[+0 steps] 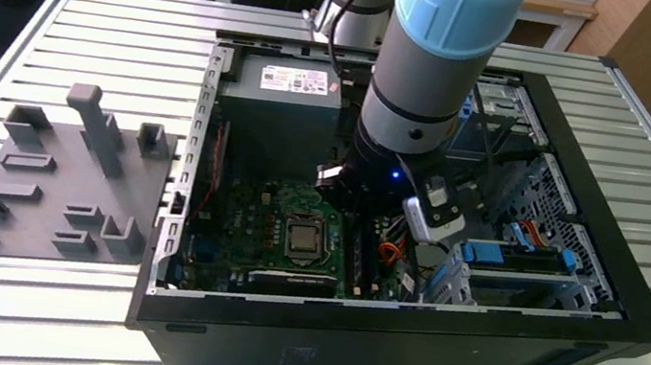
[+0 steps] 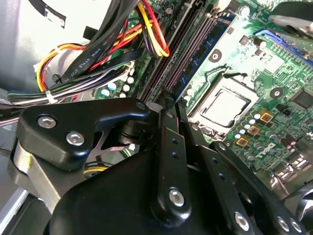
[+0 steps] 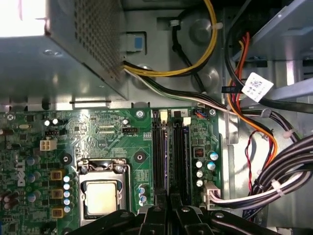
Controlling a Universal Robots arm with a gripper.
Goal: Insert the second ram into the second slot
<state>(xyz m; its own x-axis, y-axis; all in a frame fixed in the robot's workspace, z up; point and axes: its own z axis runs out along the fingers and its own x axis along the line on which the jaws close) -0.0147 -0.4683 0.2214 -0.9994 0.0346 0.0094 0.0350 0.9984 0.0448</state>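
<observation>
The claw (image 3: 168, 208) is seen low over the motherboard's (image 3: 98, 142) memory slots (image 3: 173, 156) beside the CPU socket (image 3: 101, 195).

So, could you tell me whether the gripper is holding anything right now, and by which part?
It cannot be told: the gripper sits low over the RAM slots, fingertips hidden.
</observation>
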